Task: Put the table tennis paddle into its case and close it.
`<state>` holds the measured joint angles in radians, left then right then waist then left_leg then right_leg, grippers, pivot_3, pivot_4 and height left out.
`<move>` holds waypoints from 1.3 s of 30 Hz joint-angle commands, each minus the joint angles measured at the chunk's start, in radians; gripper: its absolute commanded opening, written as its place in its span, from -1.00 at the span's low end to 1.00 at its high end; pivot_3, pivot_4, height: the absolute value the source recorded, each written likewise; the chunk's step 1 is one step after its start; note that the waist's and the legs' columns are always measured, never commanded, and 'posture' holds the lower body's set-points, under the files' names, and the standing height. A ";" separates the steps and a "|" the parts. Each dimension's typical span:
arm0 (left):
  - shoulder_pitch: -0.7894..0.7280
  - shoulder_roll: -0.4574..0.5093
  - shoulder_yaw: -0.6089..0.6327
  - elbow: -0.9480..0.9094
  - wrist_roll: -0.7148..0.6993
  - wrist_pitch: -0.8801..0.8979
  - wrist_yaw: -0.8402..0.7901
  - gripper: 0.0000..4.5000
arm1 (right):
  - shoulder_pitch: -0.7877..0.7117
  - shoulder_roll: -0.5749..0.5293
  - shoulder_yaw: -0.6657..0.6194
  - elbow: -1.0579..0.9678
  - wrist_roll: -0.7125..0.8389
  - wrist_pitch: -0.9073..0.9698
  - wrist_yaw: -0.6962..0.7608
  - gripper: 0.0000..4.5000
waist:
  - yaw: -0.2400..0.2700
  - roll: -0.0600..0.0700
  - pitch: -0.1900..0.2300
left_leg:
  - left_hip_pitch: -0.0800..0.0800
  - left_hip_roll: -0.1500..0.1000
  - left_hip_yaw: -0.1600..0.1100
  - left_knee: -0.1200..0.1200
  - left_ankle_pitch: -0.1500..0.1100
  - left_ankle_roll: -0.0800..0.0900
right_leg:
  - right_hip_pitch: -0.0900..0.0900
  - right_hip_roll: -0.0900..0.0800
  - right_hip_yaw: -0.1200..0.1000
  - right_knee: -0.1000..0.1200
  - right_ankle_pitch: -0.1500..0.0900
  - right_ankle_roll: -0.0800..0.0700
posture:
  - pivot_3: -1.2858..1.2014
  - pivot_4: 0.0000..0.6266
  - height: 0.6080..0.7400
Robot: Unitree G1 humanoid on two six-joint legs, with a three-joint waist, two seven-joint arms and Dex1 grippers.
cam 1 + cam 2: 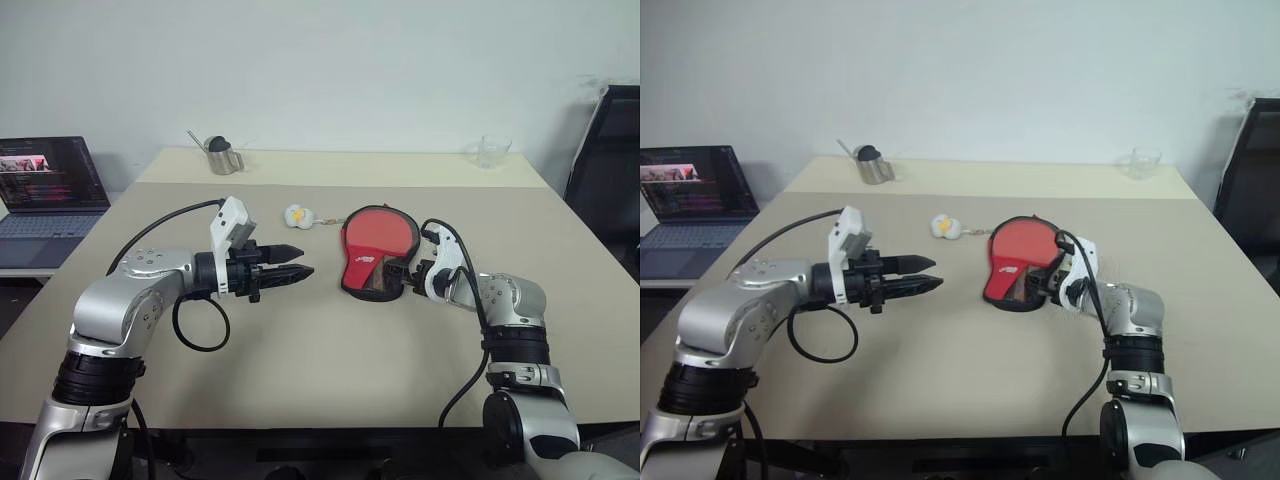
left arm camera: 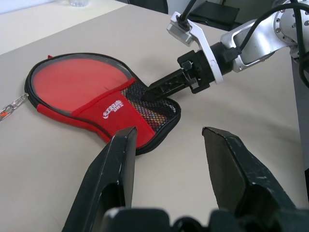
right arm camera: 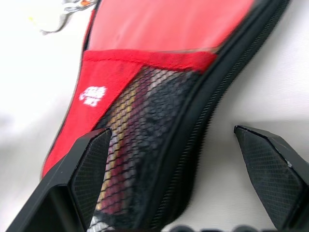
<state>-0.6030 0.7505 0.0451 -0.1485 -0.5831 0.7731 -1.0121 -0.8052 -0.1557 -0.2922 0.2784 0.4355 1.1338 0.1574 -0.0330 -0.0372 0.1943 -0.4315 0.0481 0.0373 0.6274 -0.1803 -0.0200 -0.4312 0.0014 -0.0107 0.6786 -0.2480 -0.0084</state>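
Note:
The case (image 1: 372, 243) lies flat on the table, right of centre, its round end towards the far side. It has a red face with a white logo and a black mesh pocket (image 2: 152, 113). The table tennis paddle sits inside it, and its striped handle (image 3: 126, 108) shows through the mesh. My right gripper (image 1: 405, 276) is open wide at the case's handle end, one finger over the mesh and the other beside the black zip edge (image 3: 203, 121). My left gripper (image 1: 303, 261) hovers above the table to the left of the case, open, with nothing between its fingers.
A small white and yellow charm (image 1: 297, 215) on a chain lies just left of the case. A metal cup (image 1: 223, 156) and a clear glass (image 1: 492, 151) stand at the table's far edge. A laptop (image 1: 50, 190) sits off to the left, a black chair (image 1: 610, 180) to the right.

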 commanded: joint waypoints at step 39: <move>-0.014 0.009 0.019 -0.023 -0.012 -0.011 0.016 0.05 | 0.020 -0.035 0.036 -0.072 0.023 -0.025 0.029 -0.99 | 0.001 0.000 0.000 | 0.000 0.000 0.000 0.000 0.000 0.000 | 0.000 0.000 0.000 0.000 0.000 0.000 | 0.03 -0.52 1.00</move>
<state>-0.6029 0.7501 0.0451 -0.1487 -0.5869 0.7737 -0.9941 -0.7838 -0.1735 -0.2516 0.2389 0.4527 1.0985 0.1813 -0.0322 -0.0371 0.1944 -0.4318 0.0482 0.0374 0.6275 -0.1803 -0.0201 -0.4312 0.0012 -0.0107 0.6785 -0.2480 -0.0084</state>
